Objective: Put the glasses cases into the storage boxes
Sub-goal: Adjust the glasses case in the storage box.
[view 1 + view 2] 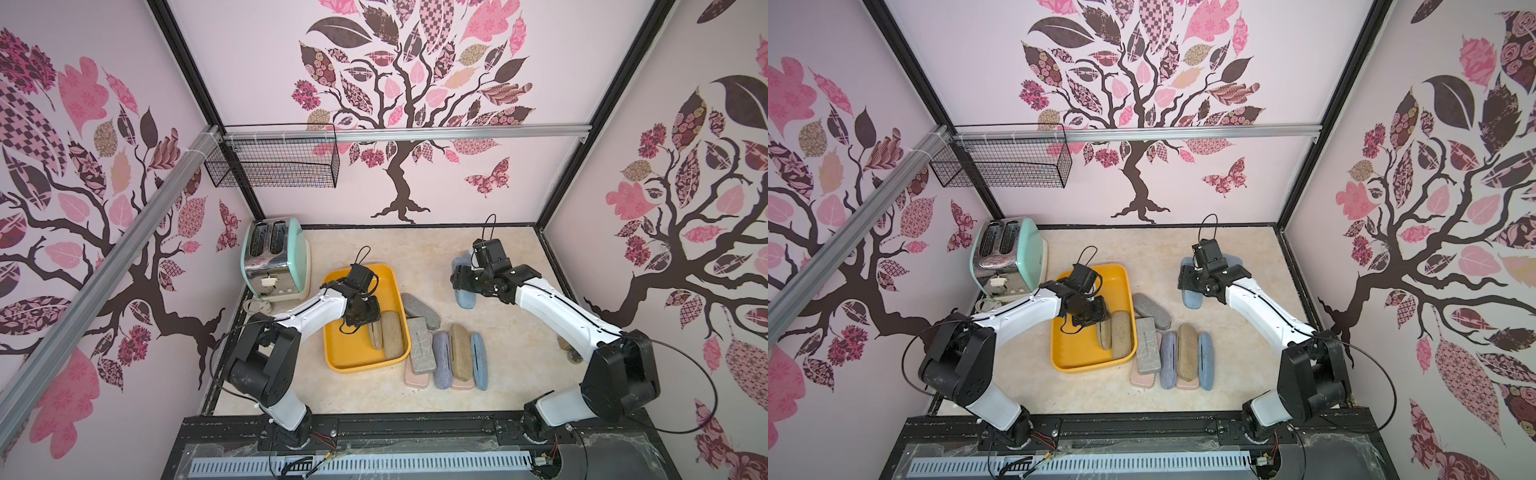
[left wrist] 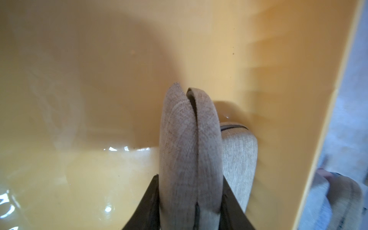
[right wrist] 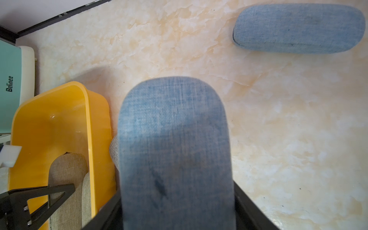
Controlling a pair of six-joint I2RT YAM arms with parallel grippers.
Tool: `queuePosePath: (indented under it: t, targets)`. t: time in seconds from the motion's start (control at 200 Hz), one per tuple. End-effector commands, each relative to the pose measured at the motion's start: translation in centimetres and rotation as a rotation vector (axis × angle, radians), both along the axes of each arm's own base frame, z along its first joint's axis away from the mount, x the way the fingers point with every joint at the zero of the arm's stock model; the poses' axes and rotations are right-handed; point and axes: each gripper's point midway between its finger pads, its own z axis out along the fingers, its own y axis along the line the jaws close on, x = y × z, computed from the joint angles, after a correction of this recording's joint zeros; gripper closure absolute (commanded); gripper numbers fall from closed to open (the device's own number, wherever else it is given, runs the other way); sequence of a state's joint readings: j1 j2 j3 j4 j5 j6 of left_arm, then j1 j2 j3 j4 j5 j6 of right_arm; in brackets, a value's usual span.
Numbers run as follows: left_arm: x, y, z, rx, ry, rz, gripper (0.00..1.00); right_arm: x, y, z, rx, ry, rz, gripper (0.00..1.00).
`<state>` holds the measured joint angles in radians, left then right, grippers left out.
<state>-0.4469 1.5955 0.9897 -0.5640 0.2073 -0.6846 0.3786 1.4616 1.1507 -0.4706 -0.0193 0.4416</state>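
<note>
Both pincers are loaded: the left in the tray, the right out over the table.

From my station I see the left gripper (image 2: pixel 190 177) clamped on a tan case (image 2: pixel 189 139), with one black finger against each broad side. The case stands on its long edge inside the yellow tray (image 1: pixel 351 353). It sits right against a beige case (image 1: pixel 392 334) that lies flat along the tray wall nearer the right arm. The right gripper (image 3: pixel 177 205) is closed around a blue case (image 3: pixel 173 129), held over the marble table (image 3: pixel 278 119) on the far side of that wall. I cannot tell whether it clears the surface. A second blue case (image 3: pixel 298 27) lies alone farther back. Just beside the tray, the loose cases (image 1: pixel 460 351) lie packed together, grey, lavender, tan, blue and pink.
</note>
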Motion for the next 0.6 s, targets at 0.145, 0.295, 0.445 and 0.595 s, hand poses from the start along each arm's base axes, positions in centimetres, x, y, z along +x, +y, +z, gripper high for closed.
queuePosePath:
  t: [0.145, 0.295, 0.445, 0.595]
  targets:
    - [-1.4, 1.2, -0.8, -0.123, 0.019, 0.057, 0.48, -1.4, 0.4, 3.6, 0.062, -0.052, 0.013, 0.31]
    - [-2.4, 1.7, -0.9, -0.103, 0.032, 0.051, 0.38, -2.0, 1.9, 5.8, 0.11, -0.085, 0.039, 0.31]
    - [-2.9, 4.1, 0.6, 0.014, -0.003, 0.081, 0.37, -3.6, 5.4, 7.2, 0.111, -0.102, 0.108, 0.31]
    - [-3.5, 7.9, 2.9, 0.191, -0.057, 0.134, 0.39, -4.2, 7.5, 6.9, 0.138, -0.081, 0.135, 0.32]
